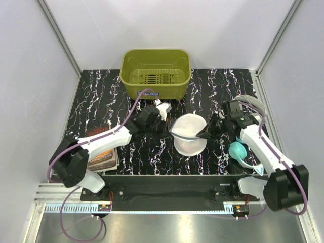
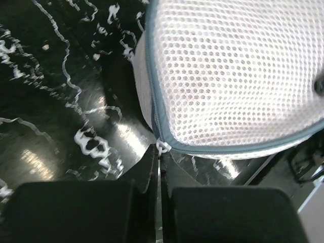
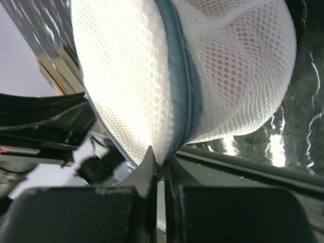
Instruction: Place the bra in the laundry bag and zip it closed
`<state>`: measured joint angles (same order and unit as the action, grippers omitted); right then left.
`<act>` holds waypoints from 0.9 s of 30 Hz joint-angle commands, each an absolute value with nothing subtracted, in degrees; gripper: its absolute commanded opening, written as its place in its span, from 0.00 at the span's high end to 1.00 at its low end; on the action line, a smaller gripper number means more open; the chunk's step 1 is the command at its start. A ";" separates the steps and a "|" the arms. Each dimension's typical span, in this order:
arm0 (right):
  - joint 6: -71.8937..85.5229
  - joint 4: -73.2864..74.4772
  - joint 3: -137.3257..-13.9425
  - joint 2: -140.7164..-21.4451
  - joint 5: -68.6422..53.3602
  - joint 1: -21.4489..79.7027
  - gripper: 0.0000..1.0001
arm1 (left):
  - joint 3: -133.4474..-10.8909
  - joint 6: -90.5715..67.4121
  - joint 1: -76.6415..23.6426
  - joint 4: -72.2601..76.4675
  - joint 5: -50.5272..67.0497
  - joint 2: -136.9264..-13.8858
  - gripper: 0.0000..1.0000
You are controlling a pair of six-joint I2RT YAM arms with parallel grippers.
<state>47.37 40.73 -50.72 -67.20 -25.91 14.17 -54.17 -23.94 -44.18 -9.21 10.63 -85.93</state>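
Observation:
The laundry bag [image 1: 189, 133], a white round mesh pouch with a grey-blue zipper rim, is held between both grippers at the table's middle. My left gripper [image 1: 170, 125] is shut on the bag's white zipper pull [image 2: 162, 146]; its tips [image 2: 160, 152] meet at the rim's corner. My right gripper [image 1: 205, 133] is shut on the bag's zipper rim; its tips [image 3: 162, 161] pinch the rim there. The zipper teeth look closed along the stretch in view. The bra shows only as a reddish tint through the mesh [image 3: 235, 53].
An olive-green basket [image 1: 156, 73] stands at the back centre. A book [image 1: 104, 154] lies at the front left under the left arm. A teal rounded item [image 1: 237, 150] lies under the right arm, with a white grey-rimmed item [image 1: 251, 103] behind it.

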 commanded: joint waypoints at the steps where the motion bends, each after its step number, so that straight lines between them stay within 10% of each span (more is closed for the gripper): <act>1: 30.87 46.04 -56.76 -70.57 -30.15 13.71 1.00 | -50.29 -15.73 -42.71 -15.29 7.99 -79.29 1.00; 9: 25.58 47.64 -70.55 -86.01 -29.62 20.28 1.00 | -46.41 -26.44 -50.96 -8.73 11.86 -71.81 1.00; 19: 27.68 58.88 -85.26 -97.04 -18.82 21.36 0.20 | -49.92 -38.14 -52.91 2.89 11.42 -80.85 1.00; 27: 43.72 51.53 -67.96 -77.45 -25.98 21.27 0.07 | -52.12 -39.64 -53.17 5.71 13.36 -84.37 1.00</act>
<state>32.40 55.75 -74.89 -88.68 -20.64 21.23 -49.25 -37.93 -52.97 -0.08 12.01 -83.99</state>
